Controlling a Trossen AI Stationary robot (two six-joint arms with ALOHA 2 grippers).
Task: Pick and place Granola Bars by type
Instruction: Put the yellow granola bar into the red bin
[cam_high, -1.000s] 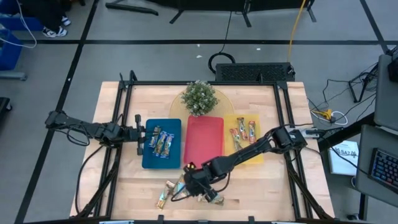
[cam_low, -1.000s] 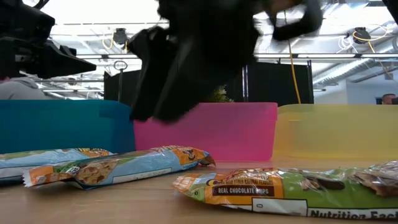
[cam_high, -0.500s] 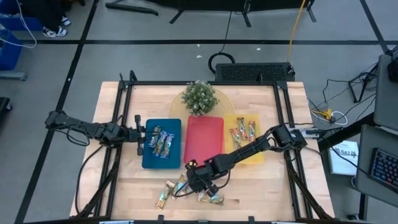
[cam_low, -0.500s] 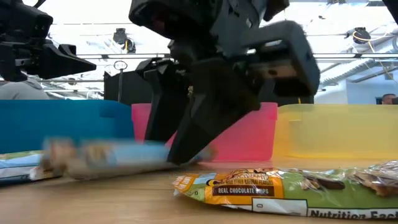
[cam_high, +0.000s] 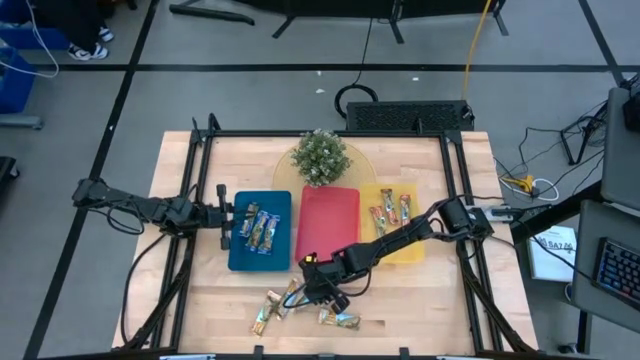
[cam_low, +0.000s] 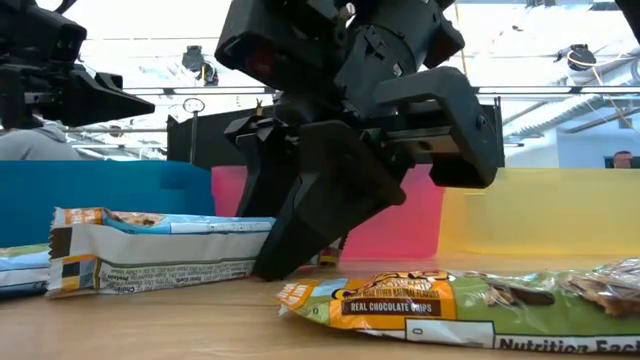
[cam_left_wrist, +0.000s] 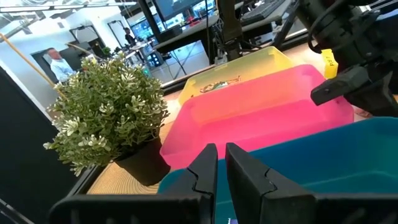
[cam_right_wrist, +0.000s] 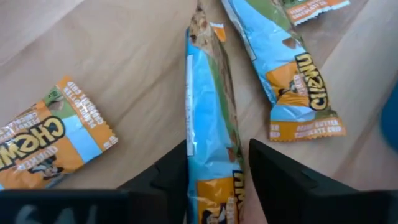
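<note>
My right gripper (cam_high: 312, 282) is low over the near middle of the table, shut on a blue-wrapped granola bar (cam_right_wrist: 208, 118), which the low view shows standing on its long edge (cam_low: 150, 250). Other loose bars lie flat around it: two blue-and-orange ones (cam_right_wrist: 295, 74) (cam_right_wrist: 50, 140) and a green-and-orange one (cam_low: 430, 305). A few bars lie in the blue tray (cam_high: 258, 228) and in the yellow tray (cam_high: 390, 212). My left gripper (cam_high: 224, 215) waits, shut, at the blue tray's left edge. My right gripper pinches the blue bar between its two fingers near one end (cam_right_wrist: 214, 165). The fingers (cam_low: 300, 235) slant down from the table's right and reach along the bar. The bar stands on its long edge; whether that edge touches the table I cannot tell.
The red tray (cam_high: 327, 250) sits between the blue and yellow trays, just beyond my right gripper. A potted plant (cam_high: 320, 157) stands behind the trays at the far middle. Loose bars (cam_high: 268, 308) (cam_high: 340, 320) lie by the near edge.
My right gripper has come down onto the loose bars and taken hold of the blue one. That bar lay flat on the table a second ago; it has been turned up onto its long edge.
</note>
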